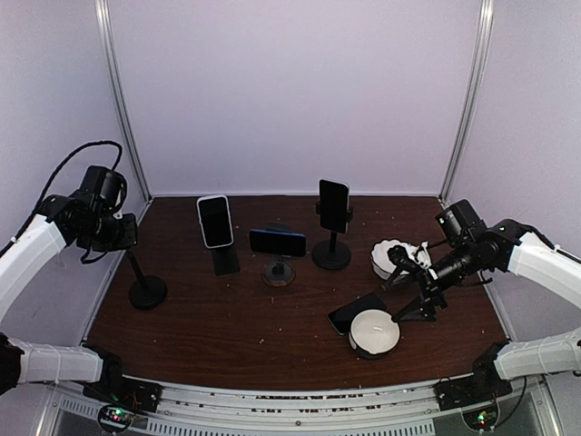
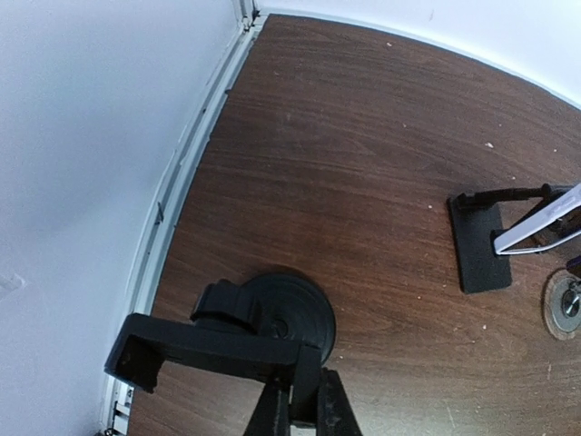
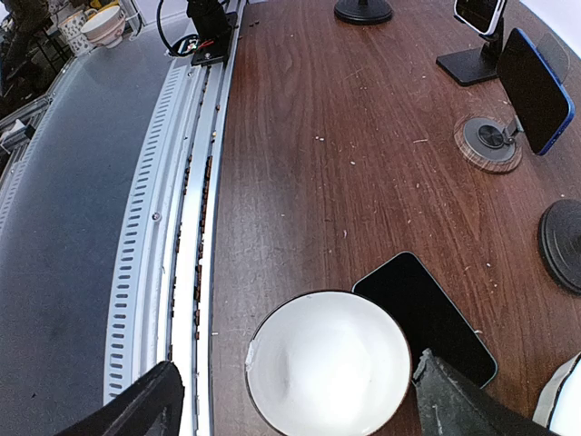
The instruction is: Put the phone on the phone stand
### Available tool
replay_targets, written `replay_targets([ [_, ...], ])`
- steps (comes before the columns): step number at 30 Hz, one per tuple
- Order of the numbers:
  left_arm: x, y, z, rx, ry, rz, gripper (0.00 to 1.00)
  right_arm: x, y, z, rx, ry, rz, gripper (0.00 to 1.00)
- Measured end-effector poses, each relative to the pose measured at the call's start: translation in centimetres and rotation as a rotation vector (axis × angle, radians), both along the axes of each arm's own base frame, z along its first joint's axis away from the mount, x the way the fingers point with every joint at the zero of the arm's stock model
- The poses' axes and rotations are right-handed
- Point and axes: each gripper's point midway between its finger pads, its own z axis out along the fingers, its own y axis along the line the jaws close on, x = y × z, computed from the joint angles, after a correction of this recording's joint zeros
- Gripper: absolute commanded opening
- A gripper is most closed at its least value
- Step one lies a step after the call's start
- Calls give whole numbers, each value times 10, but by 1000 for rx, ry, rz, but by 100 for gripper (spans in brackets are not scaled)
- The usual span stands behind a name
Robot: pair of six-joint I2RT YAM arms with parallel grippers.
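I grip the empty stand (image 1: pixel 143 289) at the left of the top view, presumably to move it to the right across the table. The left gripper (image 2: pixel 300 404) is clamped on its cradle. The right gripper (image 3: pixel 300 409) hovers over the bowl (image 1: pixel 374 331) with its jaws wide apart. The phone (image 1: pixel 354 312) lies flat against the bowl at lower right, screen up, its long axis running lower left to upper right.

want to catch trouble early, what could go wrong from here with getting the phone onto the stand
1. The phone lies flat, close against the white bowl. The open right gripper hangs over both, so it may catch or shove the bowl instead.
2. The left gripper is shut on the clamp of the empty stand, high above its small round base. A sideways pull could tip it.
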Motion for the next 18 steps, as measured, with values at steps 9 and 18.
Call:
replay_targets([
  [9,-1,-47,27,-106,-22,-80,0,0,1,-2,-7,6,3,91],
  [18,-11,-160,50,-153,-57,-288,0,0,1,-6,-20,12,6,91],
])
